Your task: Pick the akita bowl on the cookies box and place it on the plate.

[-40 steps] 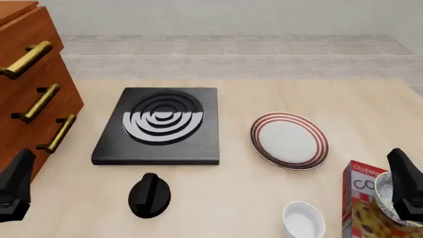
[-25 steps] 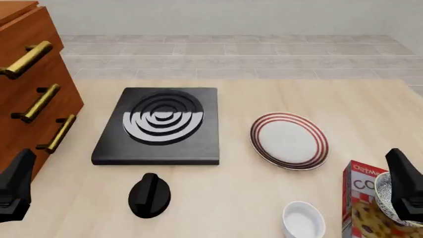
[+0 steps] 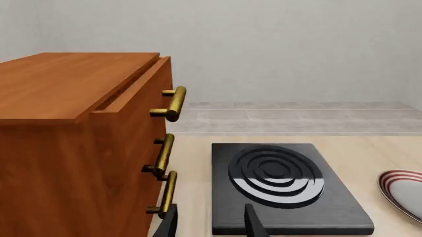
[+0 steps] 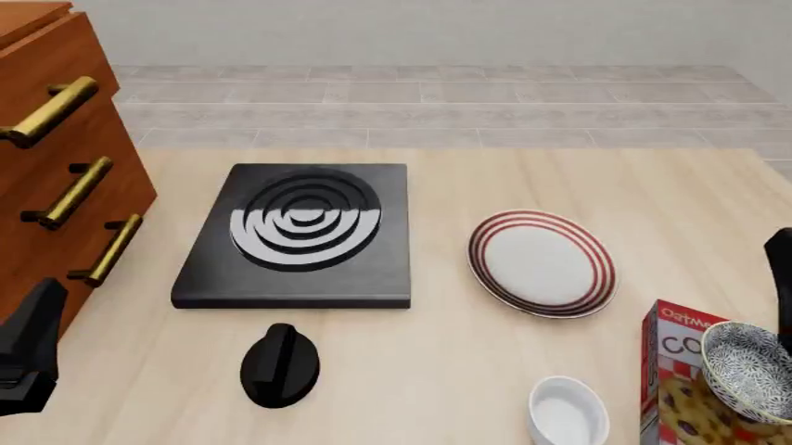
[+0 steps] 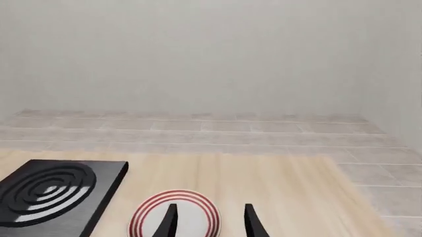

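The speckled akita bowl [image 4: 748, 360] sits tilted on top of the red cookies box [image 4: 673, 369] at the front right of the table. The red-ringed plate [image 4: 541, 262] lies beyond it, toward the table's middle. Just behind the bowl, a dark part of my right arm [image 4: 780, 278] shows at the right edge. In the right wrist view my right gripper [image 5: 209, 222] is open and empty, with the plate [image 5: 148, 219] past its fingers. My left gripper [image 3: 209, 224] is open and empty too, low at the front left by the cabinet.
A black stove [image 4: 297, 232] with rings lies left of the plate, with a black knob [image 4: 280, 364] in front of it. A plain white bowl [image 4: 569, 411] stands just left of the cookies box. The wooden cabinet [image 4: 56, 167] with brass handles fills the left side.
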`<action>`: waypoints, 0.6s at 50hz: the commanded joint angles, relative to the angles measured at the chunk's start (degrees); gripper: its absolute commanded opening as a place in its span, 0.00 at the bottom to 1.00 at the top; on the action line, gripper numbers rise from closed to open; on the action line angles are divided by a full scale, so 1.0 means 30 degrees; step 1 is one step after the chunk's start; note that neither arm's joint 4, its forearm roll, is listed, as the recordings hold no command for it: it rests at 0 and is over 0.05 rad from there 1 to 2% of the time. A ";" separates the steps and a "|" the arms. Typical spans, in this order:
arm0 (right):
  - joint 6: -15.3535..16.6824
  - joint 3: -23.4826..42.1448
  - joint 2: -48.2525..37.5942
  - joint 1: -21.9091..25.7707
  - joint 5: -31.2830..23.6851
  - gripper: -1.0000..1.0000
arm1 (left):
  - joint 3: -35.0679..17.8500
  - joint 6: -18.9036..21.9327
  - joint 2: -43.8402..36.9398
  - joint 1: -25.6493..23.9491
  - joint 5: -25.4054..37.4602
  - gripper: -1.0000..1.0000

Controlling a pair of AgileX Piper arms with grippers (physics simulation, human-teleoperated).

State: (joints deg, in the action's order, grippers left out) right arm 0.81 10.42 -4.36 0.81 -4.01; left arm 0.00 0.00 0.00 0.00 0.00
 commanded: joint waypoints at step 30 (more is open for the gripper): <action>0.0666 1.4773 -0.7156 -0.3280 -1.4187 1.00 | 0.0000 0.0000 0.0000 0.0000 0.0000 1.00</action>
State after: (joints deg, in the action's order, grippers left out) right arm 2.96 48.95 -23.11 -6.66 -38.07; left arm 0.00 0.00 0.00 0.00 0.00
